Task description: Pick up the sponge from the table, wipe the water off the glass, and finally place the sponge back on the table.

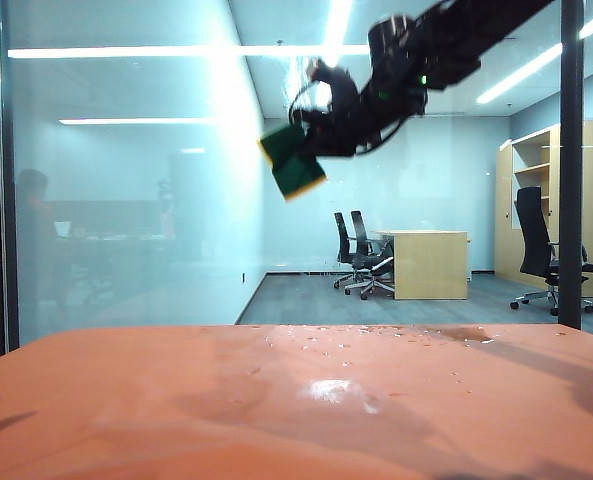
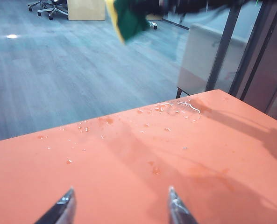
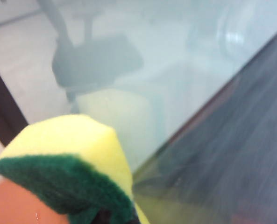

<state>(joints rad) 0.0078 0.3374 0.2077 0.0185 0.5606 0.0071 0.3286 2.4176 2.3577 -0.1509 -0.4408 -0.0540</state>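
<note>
Pickup done | right gripper (image 1: 311,140) clamped on green-and-yellow foam sponge (image 1: 293,164), high at bluish glass pane (image 1: 126,180) | wiping, return to orange table (image 1: 176,410) left | left gripper (image 2: 119,207) spread, near table

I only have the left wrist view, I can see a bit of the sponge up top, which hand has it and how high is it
Observer: The right hand holds the sponge, raised well above the table, up in front of the glass.
Operator: Which face of the sponge do you see?
Observer: In the exterior view the dark green scouring side faces the camera, with a thin yellow edge at its lower side.
Operator: Is my left hand near any of that?
Observer: No. The left hand is open and low over the table, and it does not show in the exterior view at all.
Operator: Any water left on the table?
Observer: Yes, the exterior view shows droplets scattered along the table's far edge, by the glass.
</note>
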